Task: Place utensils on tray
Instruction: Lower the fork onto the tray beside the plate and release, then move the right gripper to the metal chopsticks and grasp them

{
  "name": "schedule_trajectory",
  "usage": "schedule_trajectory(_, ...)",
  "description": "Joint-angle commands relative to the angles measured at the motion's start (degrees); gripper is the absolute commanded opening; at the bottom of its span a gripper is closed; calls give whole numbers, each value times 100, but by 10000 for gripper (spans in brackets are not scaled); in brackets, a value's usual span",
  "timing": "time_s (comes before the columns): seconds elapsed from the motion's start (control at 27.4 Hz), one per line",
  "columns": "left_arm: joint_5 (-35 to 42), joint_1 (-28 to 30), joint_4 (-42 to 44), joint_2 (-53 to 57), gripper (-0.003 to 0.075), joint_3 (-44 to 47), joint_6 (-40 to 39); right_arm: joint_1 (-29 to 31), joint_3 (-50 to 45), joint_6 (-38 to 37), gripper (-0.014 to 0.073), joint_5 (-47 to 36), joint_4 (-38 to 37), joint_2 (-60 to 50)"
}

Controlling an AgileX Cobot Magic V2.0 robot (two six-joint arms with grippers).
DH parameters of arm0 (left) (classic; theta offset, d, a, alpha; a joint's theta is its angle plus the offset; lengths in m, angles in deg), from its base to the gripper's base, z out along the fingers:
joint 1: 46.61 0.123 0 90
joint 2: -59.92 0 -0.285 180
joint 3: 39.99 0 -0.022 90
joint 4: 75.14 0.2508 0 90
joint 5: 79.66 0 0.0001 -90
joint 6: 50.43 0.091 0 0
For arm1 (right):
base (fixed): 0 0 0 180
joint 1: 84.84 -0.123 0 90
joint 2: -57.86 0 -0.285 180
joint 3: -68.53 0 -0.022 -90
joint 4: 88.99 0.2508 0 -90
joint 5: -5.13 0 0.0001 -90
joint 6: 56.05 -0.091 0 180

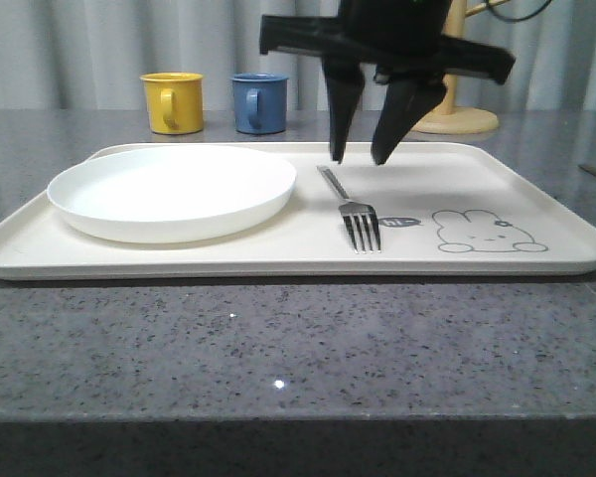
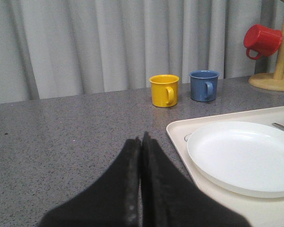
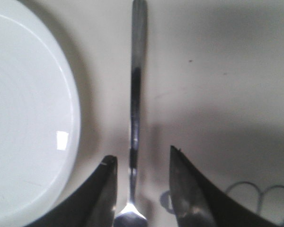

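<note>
Fork tines cut off — end effector apart.

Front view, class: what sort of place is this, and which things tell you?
Probably a staged kitchen or dining counter: a speckled grey stone-look countertop, a cream tray holding a white plate and fork, mugs behind, and a plain curtain backdrop.

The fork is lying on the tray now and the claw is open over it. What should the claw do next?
Probably lift straight up and away. The fork already lies flat on the tray beside the plate, and the right gripper hangs open just above its handle, gripping nothing. So the fork looks placed; rising clear first would avoid nudging it.
</note>
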Motion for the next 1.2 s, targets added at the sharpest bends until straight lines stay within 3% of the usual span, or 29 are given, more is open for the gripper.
schedule_trajectory(0.0, 465, 13, -64, -67, -18, -158, -46, 227, 229, 330, 309, 278, -309, -546)
schedule_trajectory(0.15, 465, 13, -64, -67, -18, -158, -46, 571, 223, 700, 309, 528, -309, -729)
schedule_trajectory(0.44, 465, 13, -64, -67, -18, -158, -46, 2012, -342, 1563, 309, 726, -217, -1281)
schedule_trajectory(0.77, 465, 13, -64, -67, -18, -158, -46, 3349, -1137, 2744, 309, 499, 440, -1271)
schedule_trajectory(1.17, 465, 13, -64, -67, -18, -158, -46, 3464, -1137, 3064, 309, 473, 583, -765)
